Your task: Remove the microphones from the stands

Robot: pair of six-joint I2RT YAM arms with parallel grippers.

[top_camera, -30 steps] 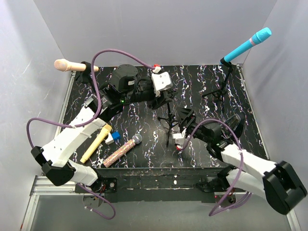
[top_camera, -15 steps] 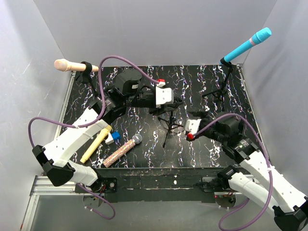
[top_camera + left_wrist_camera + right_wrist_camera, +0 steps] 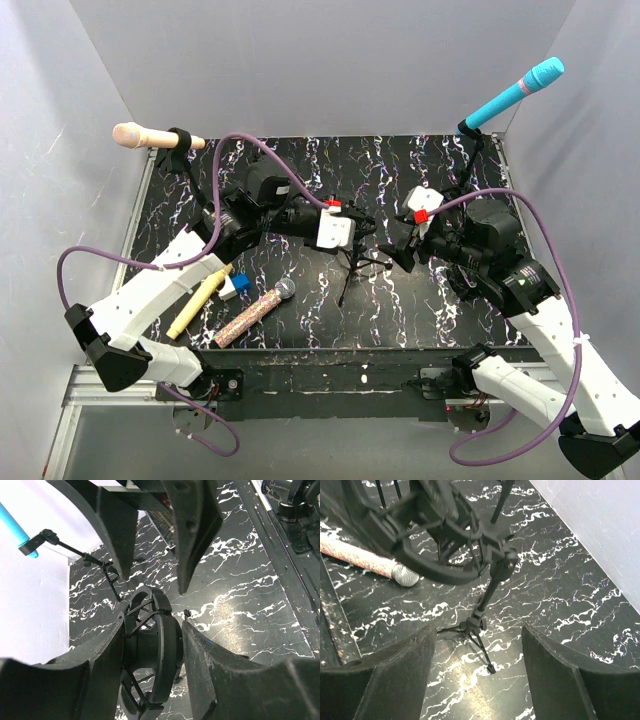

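Left gripper (image 3: pixel 152 627) clamped on bare cradle (image 3: pixel 150 672) of middle stand (image 3: pixel 348 275), right gripper (image 3: pixel 479 630) open, empty; glitter microphone (image 3: pixel 252 315) lies on table (image 3: pixel 450 330), front-left, so removal looks done

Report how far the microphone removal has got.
Done: the glitter microphone and yellow microphone lie on the table, and the centre shock mount is empty. In hand: the left pincer grips that mount; the right pincer hangs open beside it. Left: the blue microphone and beige microphone are mounted at the back corners.
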